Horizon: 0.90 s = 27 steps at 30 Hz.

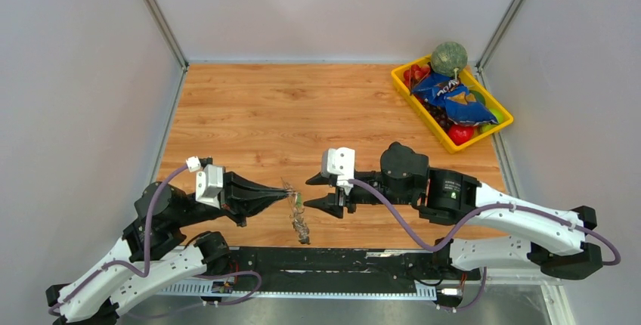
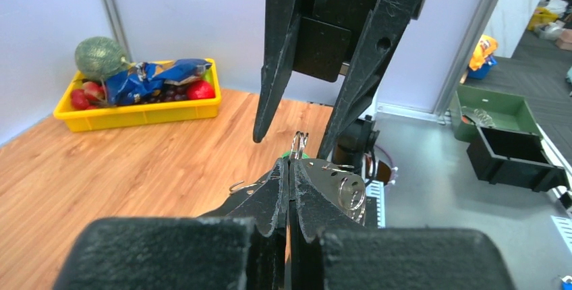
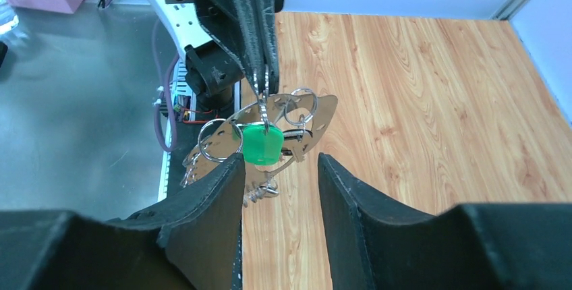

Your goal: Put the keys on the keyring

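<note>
Keys hang by keyring at desk's 6 o'clock, left tool clamped on their loop; right tool at their 3 o'clock, jaws apart. Risk: closing off-centre knocks bunch, loop slips.

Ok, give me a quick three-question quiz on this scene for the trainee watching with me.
1. True or false: the right pincer is shut on the green tag.
2. Which pincer grips the bunch of keys? A) the left pincer B) the right one C) neither
3. Fill in: the yellow tray sits at the far ____ corner of the table.
Key: 1 false, its jaws stand open with the tag just ahead of them; 2 A; 3 right.
</note>
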Each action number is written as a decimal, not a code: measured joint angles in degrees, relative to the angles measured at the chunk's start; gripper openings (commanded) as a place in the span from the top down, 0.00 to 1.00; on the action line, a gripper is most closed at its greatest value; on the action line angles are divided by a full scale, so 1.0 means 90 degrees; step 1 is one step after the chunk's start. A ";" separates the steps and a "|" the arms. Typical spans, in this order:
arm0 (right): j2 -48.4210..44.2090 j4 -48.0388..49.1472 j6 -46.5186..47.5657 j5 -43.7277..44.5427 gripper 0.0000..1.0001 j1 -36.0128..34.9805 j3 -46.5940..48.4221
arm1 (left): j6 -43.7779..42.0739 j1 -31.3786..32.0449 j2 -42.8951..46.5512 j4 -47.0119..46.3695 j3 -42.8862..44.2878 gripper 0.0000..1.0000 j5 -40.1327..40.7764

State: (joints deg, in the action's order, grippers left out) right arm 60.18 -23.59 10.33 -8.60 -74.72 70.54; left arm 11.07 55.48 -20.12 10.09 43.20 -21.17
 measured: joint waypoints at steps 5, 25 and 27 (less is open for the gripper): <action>0.0029 -0.0017 0.0379 -0.0211 0.54 -0.0143 0.0138 | 0.0233 0.0000 -0.0034 -0.0245 -0.0049 1.00 -0.0185; 0.0510 -0.0017 0.0629 -0.0532 0.71 -0.0255 0.0753 | 0.0459 0.0000 -0.0036 -0.0410 -0.0051 1.00 -0.0347; 0.0542 -0.0017 0.0629 -0.0532 0.72 -0.0255 0.0753 | 0.0459 0.0000 -0.0036 -0.0415 -0.0051 1.00 -0.0359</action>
State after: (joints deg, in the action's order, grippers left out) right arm 65.06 -23.75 15.99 -13.39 -77.01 77.32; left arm 15.20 55.48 -20.45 6.35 42.74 -24.40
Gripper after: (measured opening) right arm 0.299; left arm 0.008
